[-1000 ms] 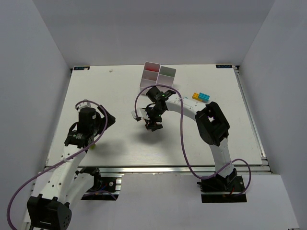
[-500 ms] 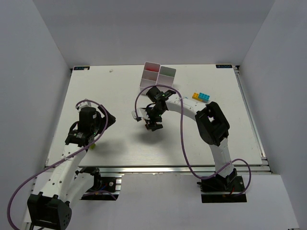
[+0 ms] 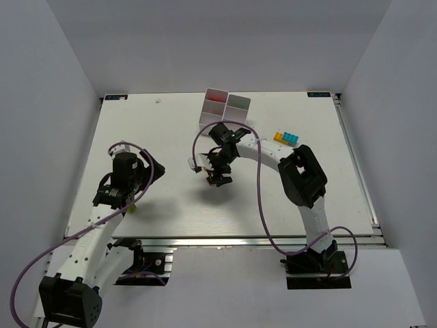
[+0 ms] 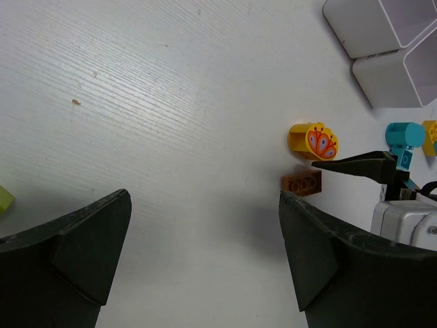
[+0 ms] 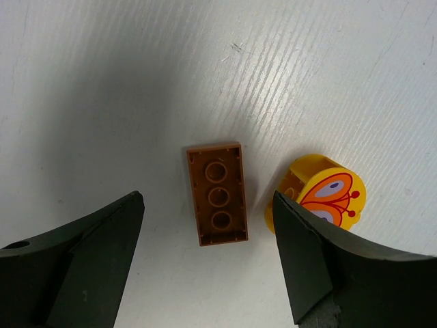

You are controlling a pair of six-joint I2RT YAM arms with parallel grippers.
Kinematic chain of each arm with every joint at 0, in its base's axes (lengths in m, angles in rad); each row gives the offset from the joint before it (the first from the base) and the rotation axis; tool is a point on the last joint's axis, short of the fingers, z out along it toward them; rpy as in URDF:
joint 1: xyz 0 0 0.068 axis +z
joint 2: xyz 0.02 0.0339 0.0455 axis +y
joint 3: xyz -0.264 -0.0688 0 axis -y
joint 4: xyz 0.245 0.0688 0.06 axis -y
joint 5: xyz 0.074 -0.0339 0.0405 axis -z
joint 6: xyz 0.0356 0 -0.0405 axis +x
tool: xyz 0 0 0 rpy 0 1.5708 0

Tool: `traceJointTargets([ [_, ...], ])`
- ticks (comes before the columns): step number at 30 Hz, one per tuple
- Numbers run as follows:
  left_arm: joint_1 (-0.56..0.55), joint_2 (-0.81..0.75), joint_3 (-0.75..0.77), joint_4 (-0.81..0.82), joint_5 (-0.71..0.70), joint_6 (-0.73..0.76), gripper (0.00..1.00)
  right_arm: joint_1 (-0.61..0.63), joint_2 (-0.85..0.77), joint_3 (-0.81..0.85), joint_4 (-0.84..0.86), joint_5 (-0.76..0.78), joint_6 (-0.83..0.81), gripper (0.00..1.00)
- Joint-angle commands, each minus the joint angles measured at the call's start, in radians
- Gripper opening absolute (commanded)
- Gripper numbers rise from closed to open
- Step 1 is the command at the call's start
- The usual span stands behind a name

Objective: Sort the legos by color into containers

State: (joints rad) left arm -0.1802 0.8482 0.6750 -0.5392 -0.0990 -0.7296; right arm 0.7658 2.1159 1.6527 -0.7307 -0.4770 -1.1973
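Right tool [image 5: 208,198] is spread wide, nothing pinched. It's straddling a brown brick [image 5: 218,193] that lies flat on the surface [image 3: 164,137] with three round holes in a row facing up. There's a clear gap to the finger on either side, so no contact that I can see. Can't tell how high the tool sits over it though.

Just beside the brown brick is a butterfly brick [image 5: 321,195]: yellow, rounded, with an orange butterfly printed on it. It sits close to the finger on that side and part of it is hidden behind that finger in the right wrist view. The two bricks are near each other but apart.

Left tool [image 4: 205,198] is also spread all the way, with nothing between its fingers, just bare surface. A lime brick [image 4: 3,201] pokes in at the left edge of the left wrist view, near the finger on that side.

The bins [image 3: 225,108] are in the middle at the far edge of the surface, just behind the right arm [image 3: 304,178]. One of them has something red in it.

Well off to the right, a cyan brick [image 3: 291,138] and a yellow brick [image 3: 278,136] sit touching each other.
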Motion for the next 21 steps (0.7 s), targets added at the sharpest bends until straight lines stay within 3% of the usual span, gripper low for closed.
traceJointTargets([
  [1,0.002,-0.003,0.008,0.018,0.004,0.012,0.98,-0.003,-0.033,0.004,-0.015,-0.014,-0.012,0.81],
  [21,0.001,0.003,0.008,0.024,0.007,0.012,0.98,-0.005,-0.031,0.001,-0.021,-0.012,-0.015,0.81],
])
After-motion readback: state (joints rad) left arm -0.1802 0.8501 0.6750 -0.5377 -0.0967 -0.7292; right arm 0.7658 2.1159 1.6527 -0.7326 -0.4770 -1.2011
